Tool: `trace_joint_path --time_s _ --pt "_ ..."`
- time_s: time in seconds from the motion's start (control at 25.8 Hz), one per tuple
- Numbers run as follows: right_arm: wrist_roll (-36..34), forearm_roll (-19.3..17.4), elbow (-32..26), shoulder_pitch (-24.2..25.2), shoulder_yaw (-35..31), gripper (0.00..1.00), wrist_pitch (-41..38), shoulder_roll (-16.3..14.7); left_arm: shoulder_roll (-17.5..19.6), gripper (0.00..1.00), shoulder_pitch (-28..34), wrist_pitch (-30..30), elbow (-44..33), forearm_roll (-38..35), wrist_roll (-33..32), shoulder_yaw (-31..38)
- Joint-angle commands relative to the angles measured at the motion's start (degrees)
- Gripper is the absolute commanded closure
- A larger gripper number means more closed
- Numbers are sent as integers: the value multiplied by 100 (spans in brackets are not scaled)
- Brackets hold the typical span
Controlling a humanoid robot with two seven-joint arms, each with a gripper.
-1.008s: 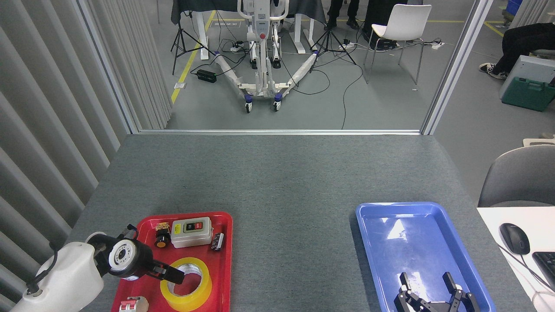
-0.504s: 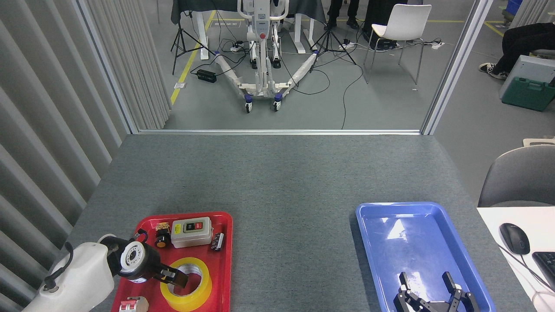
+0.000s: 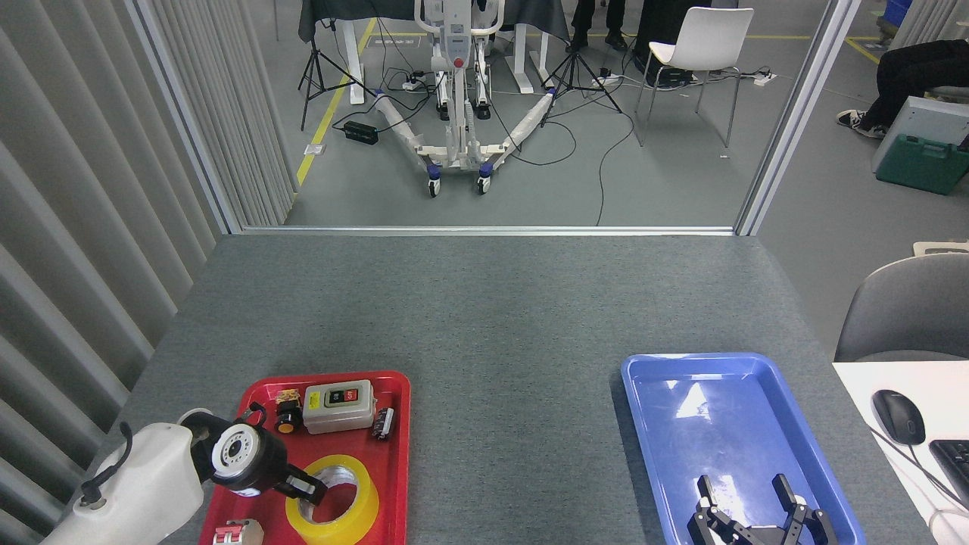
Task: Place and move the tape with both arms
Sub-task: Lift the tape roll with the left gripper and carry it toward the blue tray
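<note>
The left fingers (image 3: 310,488) dip into the hole of the tape (image 3: 333,500), one dark finger over the roll's near-left wall; whether they pinch that wall or only rest against it cannot be told. The tape lies flat in the near half of the red tray (image 3: 400,454), its hole facing up, so its axis is upright; being a round ring, it has no long side.

Compared with half a second ago, the red tray, the tape and the grey switch box (image 3: 338,406) all sit slightly further right, and the left arm (image 3: 144,492) has moved the same way, its fingers lying lower across the roll.

Behind the tape in the tray stand the switch box, a small black part with an orange face (image 3: 286,418) and a little dark component (image 3: 384,423); a red-and-white clip (image 3: 235,532) lies at the tray's near-left corner.

Well apart to the right, the blue tray (image 3: 643,393) rests on the grey desk (image 3: 484,303). The right fingers (image 3: 746,503) are spread wide over its near end, holding nothing, unchanged.
</note>
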Motion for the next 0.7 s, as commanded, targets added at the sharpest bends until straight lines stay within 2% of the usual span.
trace_joint_path --time_s 0.0,0.16,0.27,0.43,0.5,0.66 --pt "2 -6 22 -15 -9 0 -12 -4 10 100 -102 -431 -17 411 46 68" --pt "2 -6 22 -15 -9 0 -48 -12 2 100 -76 -695 -386 455 222 692" --pt "-16 -15 22 -15 -18 0 -188 14 -121 100 -40 -1204 -668 473 574 1219" --pt "-16 -59 22 -15 -106 0 -953 32 -921 100 -40 -2672 -325 710 1532 1650" --pt "-16 -59 22 -15 -185 0 -1041 67 -1475 100 -84 -3340 53 886 1664 1738" --pt "-16 -59 40 -24 -185 0 -1041 93 -2143 100 -234 -3340 422 982 1699 1536"
